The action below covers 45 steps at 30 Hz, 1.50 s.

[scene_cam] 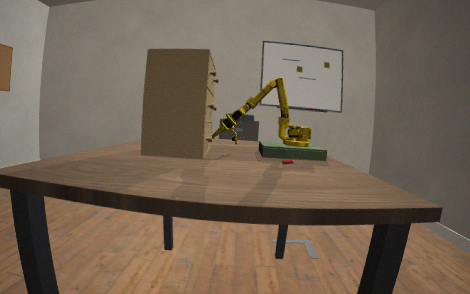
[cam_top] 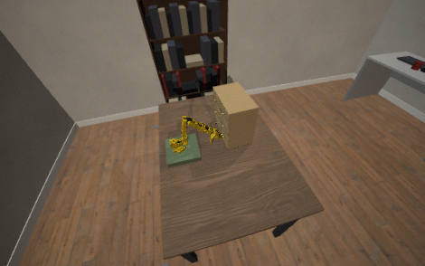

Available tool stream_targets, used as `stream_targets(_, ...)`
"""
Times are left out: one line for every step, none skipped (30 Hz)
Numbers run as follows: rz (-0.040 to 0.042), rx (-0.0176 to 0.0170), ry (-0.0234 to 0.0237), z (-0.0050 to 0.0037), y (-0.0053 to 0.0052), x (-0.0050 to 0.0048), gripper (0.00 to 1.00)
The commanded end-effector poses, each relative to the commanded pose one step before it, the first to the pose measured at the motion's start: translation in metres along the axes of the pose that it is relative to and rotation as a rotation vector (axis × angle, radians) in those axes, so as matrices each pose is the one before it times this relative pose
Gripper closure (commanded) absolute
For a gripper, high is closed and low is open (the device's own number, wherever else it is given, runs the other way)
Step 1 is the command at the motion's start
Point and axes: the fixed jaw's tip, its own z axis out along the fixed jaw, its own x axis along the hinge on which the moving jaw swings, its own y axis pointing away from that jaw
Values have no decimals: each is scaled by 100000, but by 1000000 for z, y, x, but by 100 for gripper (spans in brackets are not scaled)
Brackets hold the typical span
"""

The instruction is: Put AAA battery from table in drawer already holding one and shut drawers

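A tan drawer cabinet stands on the table with its knobbed front toward the arm; it also shows in the exterior view. All drawers look closed or nearly closed. My yellow arm reaches from its green base to the cabinet's front. My gripper is low on that front and open, with one finger tip against one of the lowest drawers; it also shows in the top view. A small red object, too small to tell but likely the AAA battery, lies on the table in front of the base.
The green base pad sits left of the cabinet. A bookshelf stands behind the table's far edge. A white desk is at the far right of the room.
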Motion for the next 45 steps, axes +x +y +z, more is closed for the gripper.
stream_targets(661, -88, 440, 1519, 97, 2489, 100)
stream_targets(-51, -12, -6, -200, 48, -155, 100)
stream_targets(-51, -12, -7, -200, 49, -158, 100)
stream_targets(-51, -12, -6, -200, 48, -155, 100)
stream_targets(-51, -12, -7, -199, 49, -159, 100)
stream_targets(-51, -12, -6, -200, 48, -156, 100)
stream_targets(-51, -12, -7, -199, 49, -159, 100)
stream_targets(-51, -12, -6, -200, 47, -157, 100)
stream_targets(-51, -12, -7, -199, 48, -160, 100)
stream_targets(-51, -12, -6, -200, 47, -158, 100)
stream_targets(-51, -12, -7, -199, 48, -161, 100)
stream_targets(0, 0, 1, 0, -1, 1, 100)
stream_targets(0, 0, -1, 0, 1, -1, 100)
stream_targets(0, 0, 1, 0, -1, 1, 100)
stream_targets(0, 0, 0, 0, 0, 0, 100)
stream_targets(0, 0, 0, 0, 0, 0, 100)
stream_targets(0, 0, -1, 0, 1, -1, 99)
stream_targets(0, 0, 1, 0, -1, 1, 98)
stream_targets(0, 0, -1, 0, 1, -1, 98)
stream_targets(0, 0, 1, 0, -1, 1, 97)
stream_targets(0, 0, -1, 0, 1, -1, 96)
stream_targets(0, 0, 1, 0, -1, 1, 95)
stream_targets(0, 0, -1, 0, 1, -1, 94)
stream_targets(0, 0, 1, 0, -1, 1, 94)
stream_targets(0, 0, -1, 0, 1, -1, 93)
stream_targets(0, 0, 1, 0, -1, 1, 92)
stream_targets(0, 0, -1, 0, 1, -1, 91)
stream_targets(0, 0, 1, 0, -1, 1, 90)
stream_targets(0, 0, -1, 0, 1, -1, 90)
stream_targets(0, 0, 1, 0, -1, 1, 89)
stream_targets(0, 0, -1, 0, 1, -1, 88)
stream_targets(0, 0, 0, 0, 0, 0, 88)
stream_targets(0, 0, 0, 0, 0, 0, 88)
stream_targets(0, 0, 1, 0, -1, 1, 87)
stream_targets(0, 0, -1, 0, 1, -1, 87)
stream_targets(0, 0, 1, 0, -1, 1, 86)
stream_targets(0, 0, -1, 0, 1, -1, 86)
stream_targets(0, 0, 1, 0, -1, 1, 85)
stream_targets(0, 0, -1, 0, 1, -1, 84)
stream_targets(0, 0, 1, 0, -1, 1, 84)
stream_targets(0, 0, -1, 0, 1, -1, 83)
stream_targets(0, 0, 1, 0, -1, 1, 82)
stream_targets(0, 0, -1, 0, 1, -1, 82)
stream_targets(0, 0, 1, 0, -1, 1, 81)
stream_targets(0, 0, -1, 0, 1, -1, 81)
